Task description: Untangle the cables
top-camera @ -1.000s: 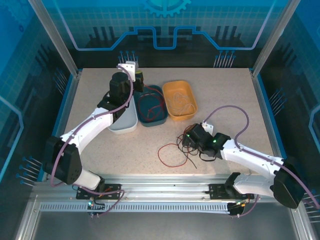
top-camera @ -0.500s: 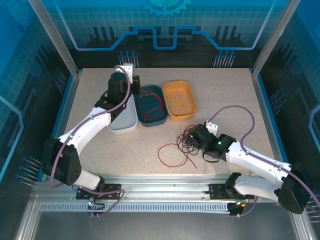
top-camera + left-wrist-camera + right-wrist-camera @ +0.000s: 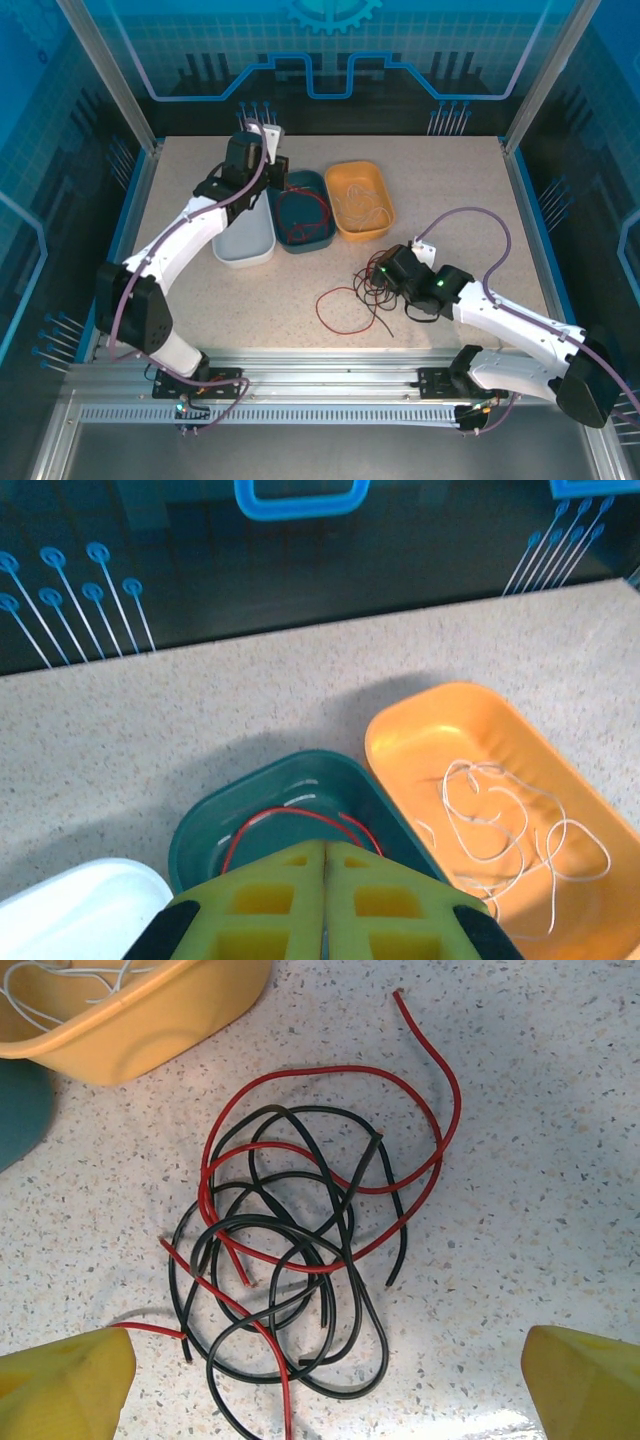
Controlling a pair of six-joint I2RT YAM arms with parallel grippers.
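Just now, the left gripper was lowered a little above the trays. Its fingers were pressed together and nothing was pinched. No cable was seen in the white tray. 1 red cable was laid in the teal tray. A whitish cable was curled in the orange tray. Beside that tray, red and black cables were left knotted on the table. The right gripper was shifted a little over them, spread wide, with nothing held.
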